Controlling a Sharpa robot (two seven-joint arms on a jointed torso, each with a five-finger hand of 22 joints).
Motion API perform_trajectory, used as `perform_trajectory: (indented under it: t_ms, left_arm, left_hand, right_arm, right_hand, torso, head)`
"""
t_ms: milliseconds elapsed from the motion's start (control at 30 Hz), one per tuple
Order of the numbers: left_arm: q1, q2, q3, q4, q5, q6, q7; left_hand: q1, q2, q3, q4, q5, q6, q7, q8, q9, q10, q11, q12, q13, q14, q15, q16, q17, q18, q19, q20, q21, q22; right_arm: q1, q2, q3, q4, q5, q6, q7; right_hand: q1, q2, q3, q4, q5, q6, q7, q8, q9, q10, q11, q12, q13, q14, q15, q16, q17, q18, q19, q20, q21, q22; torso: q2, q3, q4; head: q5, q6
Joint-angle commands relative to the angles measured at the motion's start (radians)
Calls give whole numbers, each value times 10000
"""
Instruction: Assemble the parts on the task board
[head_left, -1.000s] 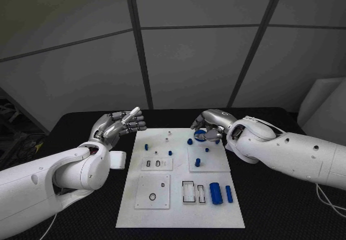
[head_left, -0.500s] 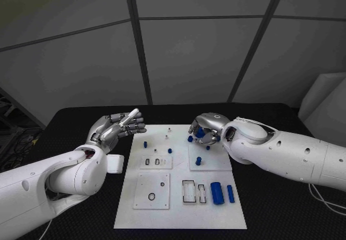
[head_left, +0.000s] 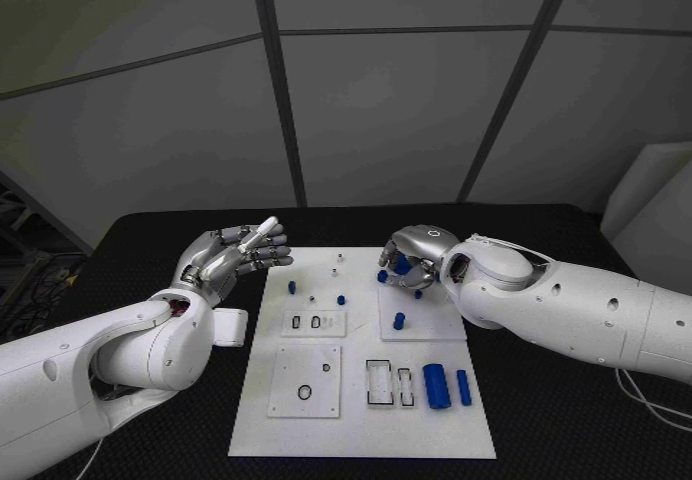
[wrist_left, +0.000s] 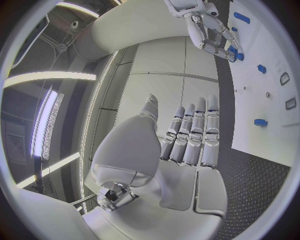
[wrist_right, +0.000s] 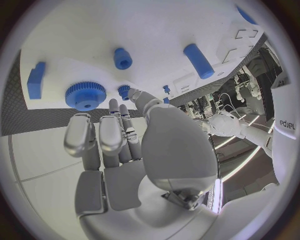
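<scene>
The white task board (head_left: 361, 400) lies in the middle of the black table (head_left: 577, 420), with small blue parts on it: a short cylinder (head_left: 434, 386) and a slimmer peg (head_left: 463, 387) at its near right. At its far right a blue gear (wrist_right: 85, 95), half hidden in the head view by the right hand (head_left: 415, 255), shows plainly in the right wrist view just beyond that hand's curled fingertips (wrist_right: 78, 135); whether they touch it I cannot tell. The left hand (head_left: 234, 252) hovers off the board's far left edge, released, holding nothing, fingers straight and side by side in its wrist view.
</scene>
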Motion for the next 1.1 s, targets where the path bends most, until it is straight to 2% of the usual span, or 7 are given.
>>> perform_trajectory:
  t_ms: [33, 167, 500, 700, 1100]
  left_arm:
    - [13, -10, 12, 29, -94, 127, 67]
    - [13, -29, 12, 48, -94, 115, 74]
    - [14, -61, 12, 91, -94, 89, 81]
    - [16, -87, 12, 85, -94, 83, 83]
    - [22, -113, 14, 44, -94, 81, 65]
  left_hand:
    - [108, -25, 5, -63, 32, 69, 8, -64, -14, 42, 11, -41, -8, 33, 2, -46, 11, -183, 80, -4, 27, -5]
    - [108, -25, 5, -63, 32, 69, 8, -64, -14, 42, 11, -41, -8, 33, 2, -46, 11, -183, 80, -4, 27, -5]
    - [110, -18, 3, -66, 32, 74, 11, -65, -14, 45, 12, -45, -8, 33, 3, -53, 13, -184, 81, -4, 26, -7]
    - [113, -10, -2, -70, 32, 79, 15, -68, -13, 46, 15, -53, -8, 30, 4, -64, 14, -184, 83, -4, 23, -9]
    - [114, -5, -8, -73, 31, 83, 18, -71, -13, 47, 17, -60, -9, 23, 7, -76, 14, -186, 84, -4, 21, -11]
  right_arm:
    - [35, 43, 8, -31, -142, 138, -153]
    - [49, 93, 8, -85, -140, 232, -197]
    - [63, 260, 7, -225, -104, 407, -222]
    - [66, 355, 6, -303, -99, 549, -249]
    - [68, 466, 5, -373, -80, 697, -250]
  right_hand:
    - [74, 88, 87, 88, 63, 99, -16, 13, 12, 113, 0, 53, 11, 392, 31, 104, 85, -211, 109, 1, 78, 118]
    - [92, 148, 184, 141, 48, 136, -10, 16, 15, 171, -3, 68, 8, 371, 29, 169, 115, -216, 116, -1, 110, 157]
    - [153, 215, 364, 200, 34, 283, -18, 50, 34, 356, -39, 118, 9, 358, 12, 354, 271, -258, 252, -13, 250, 402]
    - [174, 229, 420, 211, 35, 318, -22, 50, 36, 437, -55, 140, 12, 346, 5, 376, 261, -259, 248, -21, 264, 415]
    - [192, 257, 486, 231, 28, 375, -28, 55, 40, 532, -71, 160, 13, 337, -4, 418, 276, -262, 249, -30, 284, 442]
  torso:
    - [41, 7, -3]
    - [53, 18, -9]
    - [87, 14, 14]
    - [104, 25, -21]
    - [114, 29, -11]
  head:
    - [12, 11]
    - [44, -2]
    - [76, 28]
    - [145, 29]
    - [149, 9]
